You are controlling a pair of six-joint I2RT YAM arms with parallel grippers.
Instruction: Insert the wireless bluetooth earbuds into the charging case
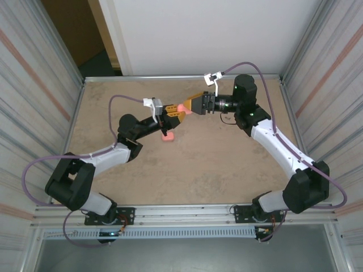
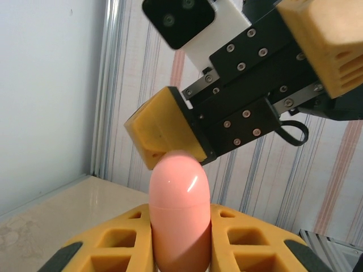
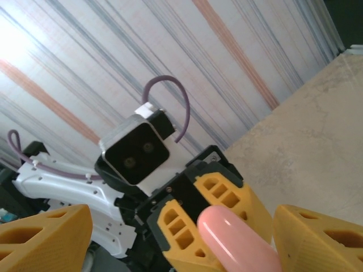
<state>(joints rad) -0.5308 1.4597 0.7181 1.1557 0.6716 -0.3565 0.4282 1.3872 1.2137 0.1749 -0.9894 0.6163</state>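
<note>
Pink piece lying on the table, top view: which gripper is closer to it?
Left. The left gripper, shut on a pink case, hangs just beyond the pink piece in the top view. The right gripper, open at the case's other end, sits farther to the right.

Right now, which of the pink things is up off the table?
The pink case gripped by the left claw; the other pink piece lies on the table.

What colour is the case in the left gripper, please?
Salmon pink case, clearest in the left wrist view.
</note>
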